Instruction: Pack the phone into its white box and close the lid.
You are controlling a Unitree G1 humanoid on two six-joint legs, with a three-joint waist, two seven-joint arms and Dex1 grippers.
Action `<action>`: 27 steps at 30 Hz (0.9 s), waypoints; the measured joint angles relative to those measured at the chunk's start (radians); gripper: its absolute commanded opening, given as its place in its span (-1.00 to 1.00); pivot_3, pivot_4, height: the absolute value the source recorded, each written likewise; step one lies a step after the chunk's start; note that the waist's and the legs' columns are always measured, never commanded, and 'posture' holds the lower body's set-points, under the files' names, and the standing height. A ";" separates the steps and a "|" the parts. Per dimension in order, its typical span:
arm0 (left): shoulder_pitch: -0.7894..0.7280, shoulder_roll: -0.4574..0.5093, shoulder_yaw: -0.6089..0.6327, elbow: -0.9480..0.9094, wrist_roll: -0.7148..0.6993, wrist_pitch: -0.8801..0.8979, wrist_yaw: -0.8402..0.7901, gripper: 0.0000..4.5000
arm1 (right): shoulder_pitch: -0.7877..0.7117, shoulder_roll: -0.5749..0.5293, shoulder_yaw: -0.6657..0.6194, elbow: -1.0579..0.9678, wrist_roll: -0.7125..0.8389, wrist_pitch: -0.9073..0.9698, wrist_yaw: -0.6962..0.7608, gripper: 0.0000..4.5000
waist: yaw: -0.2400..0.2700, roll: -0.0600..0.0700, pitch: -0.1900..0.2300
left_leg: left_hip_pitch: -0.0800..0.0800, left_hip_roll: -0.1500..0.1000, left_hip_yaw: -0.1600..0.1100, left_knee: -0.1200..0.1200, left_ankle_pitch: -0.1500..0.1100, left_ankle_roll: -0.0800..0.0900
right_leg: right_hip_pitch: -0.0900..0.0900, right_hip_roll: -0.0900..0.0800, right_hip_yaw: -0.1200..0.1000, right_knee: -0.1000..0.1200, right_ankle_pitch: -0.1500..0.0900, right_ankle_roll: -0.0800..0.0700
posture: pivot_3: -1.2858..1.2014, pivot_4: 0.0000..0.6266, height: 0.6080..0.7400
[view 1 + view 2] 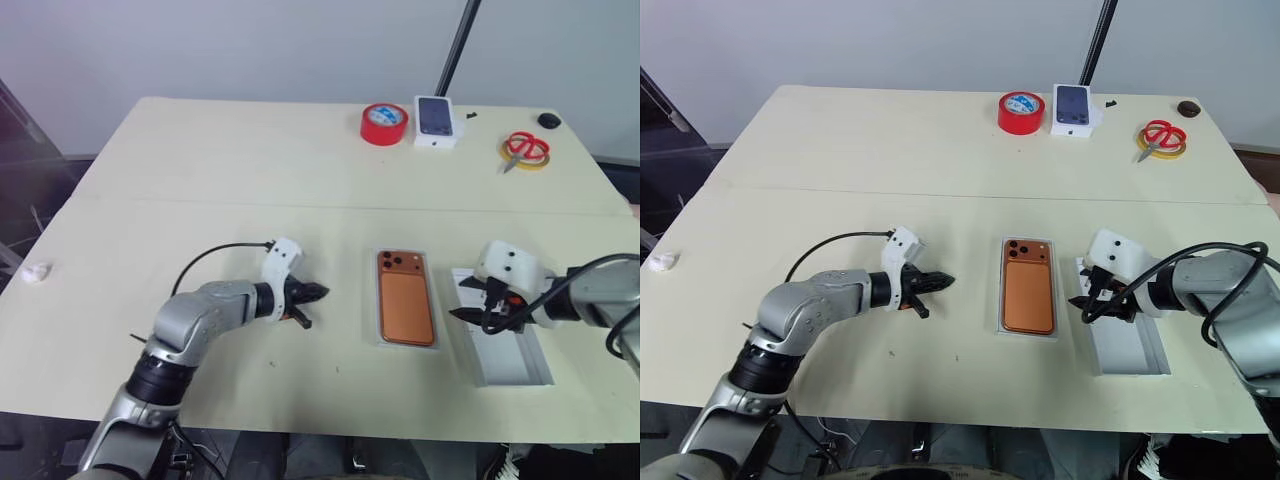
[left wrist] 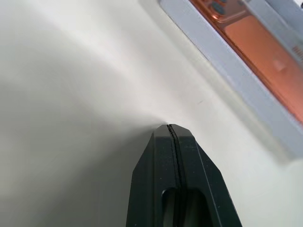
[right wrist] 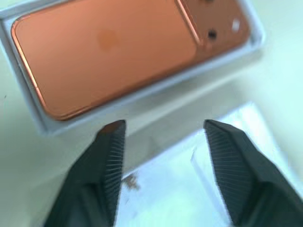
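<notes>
Lying boxed, phone (image 1: 405, 300) sits between both grippers.

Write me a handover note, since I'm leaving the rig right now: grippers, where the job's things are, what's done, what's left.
Left gripper: shut, empty, over bare table left of the white box.
Right gripper: open, empty, above the lid.
The phone lies back up in the white box at table centre.
The lid lies open side up, right of the box.
Done: phone packed.
Left: pick up the lid, flip it, and close the box.
</notes>
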 measured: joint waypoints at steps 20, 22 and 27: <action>0.130 0.156 -0.114 -0.093 0.225 -0.539 -0.430 -1.00 | -0.109 0.169 0.025 -0.115 0.154 0.633 -0.384 -0.61 | 0.001 0.001 0.000 | -0.001 0.000 0.001 0.000 -0.001 0.002 | -0.001 0.001 0.001 -0.002 0.000 0.000 | 0.03 -0.52 0.87; 0.130 0.149 -0.114 -0.079 0.234 -0.547 -0.433 -1.00 | -0.099 0.179 0.012 -0.121 0.178 0.634 -0.417 -0.97 | 0.000 0.000 0.000 | -0.001 0.000 0.001 0.000 -0.001 0.002 | -0.001 0.001 0.001 -0.002 0.000 0.000 | 0.03 -0.52 0.87; 0.129 0.116 -0.113 -0.068 0.236 -0.549 -0.438 -1.00 | -0.110 0.208 -0.030 -0.102 0.246 0.634 -0.500 -0.97 | -0.006 0.001 0.000 | -0.001 0.000 0.001 0.000 -0.001 0.002 | -0.001 0.002 0.001 -0.001 0.000 0.000 | 0.03 -0.52 0.87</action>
